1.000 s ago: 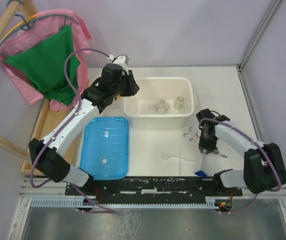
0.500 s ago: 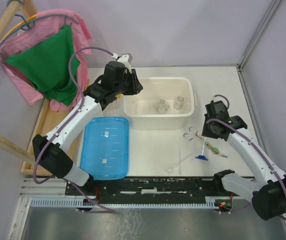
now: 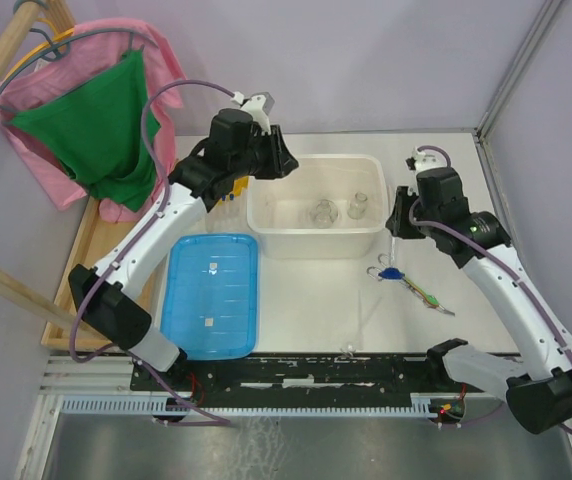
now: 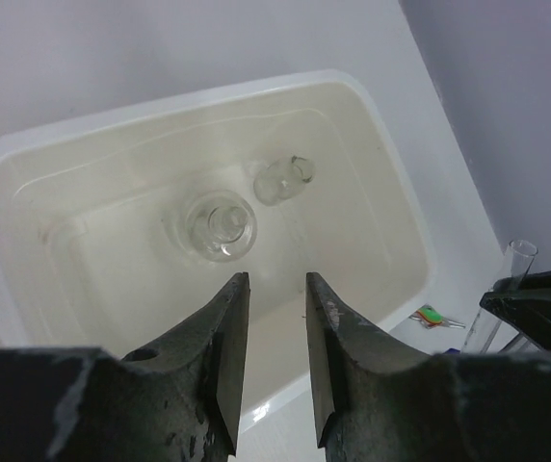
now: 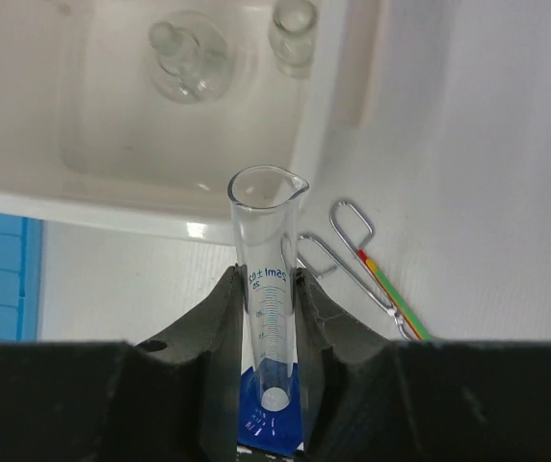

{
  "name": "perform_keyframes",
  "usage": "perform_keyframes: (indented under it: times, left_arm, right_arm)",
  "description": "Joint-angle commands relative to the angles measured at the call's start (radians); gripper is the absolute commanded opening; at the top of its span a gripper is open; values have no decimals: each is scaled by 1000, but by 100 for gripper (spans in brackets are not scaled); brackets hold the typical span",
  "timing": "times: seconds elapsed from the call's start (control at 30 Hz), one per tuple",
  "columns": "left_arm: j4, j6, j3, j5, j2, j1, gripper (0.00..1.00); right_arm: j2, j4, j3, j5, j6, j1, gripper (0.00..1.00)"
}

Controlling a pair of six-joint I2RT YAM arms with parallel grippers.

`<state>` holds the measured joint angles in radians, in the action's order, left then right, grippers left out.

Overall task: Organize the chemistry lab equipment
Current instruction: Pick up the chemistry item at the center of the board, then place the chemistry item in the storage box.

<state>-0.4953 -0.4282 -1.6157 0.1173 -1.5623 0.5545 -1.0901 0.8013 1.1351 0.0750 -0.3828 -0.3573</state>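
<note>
Right gripper (image 5: 267,289) pinches the clear graduated tube (image 5: 264,221) at mid-length, one finger on each side. It looks lifted off the table (image 3: 306,300), over the right half, mid-way between the near and far edges.

Tube's long axis runs near edge to far edge: blue base (image 3: 393,272) toward the near edge, open mouth toward the far edge. Tilt not clear from above; left wrist view suggests it slants mouth-up.

Key relation: white tub (image 3: 316,243) sits just left of and slightly beyond the held tube, its right wall just beside the right gripper. Two glass flasks (image 3: 323,212) already stand in it, near the middle and right.

Likely next move: short carry left and toward the far edge, over the tub wall. Right arm is the one to do it. Watch that the tube mouth clears the rim and the flasks.

Left gripper (image 4: 268,337) hovers over the tub's far-left part, fingers parted by a narrow gap, holding nothing.

Tongs (image 3: 381,266) and coloured rods (image 3: 426,295) lie on the table under and right of the tube base. Blue tray (image 3: 211,295) lies near the near-left corner.
</note>
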Motion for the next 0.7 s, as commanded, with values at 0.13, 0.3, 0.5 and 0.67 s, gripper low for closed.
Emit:
perform_keyframes:
  times: [0.13, 0.3, 0.5, 0.67]
  left_arm:
    - [8, 17, -152, 101, -26, 6, 39]
    - [30, -27, -226, 180, -35, 5, 43]
    - [46, -88, -277, 271, -69, 5, 49]
    - [47, -130, -316, 328, -120, 6, 57]
  right_arm:
    - [-62, -138, 242, -61, 150, -75, 17]
    - [-140, -228, 305, -118, 171, -96, 16]
    - [-226, -340, 345, -194, 161, -128, 16]
    - [-259, -410, 344, -214, 163, -144, 17]
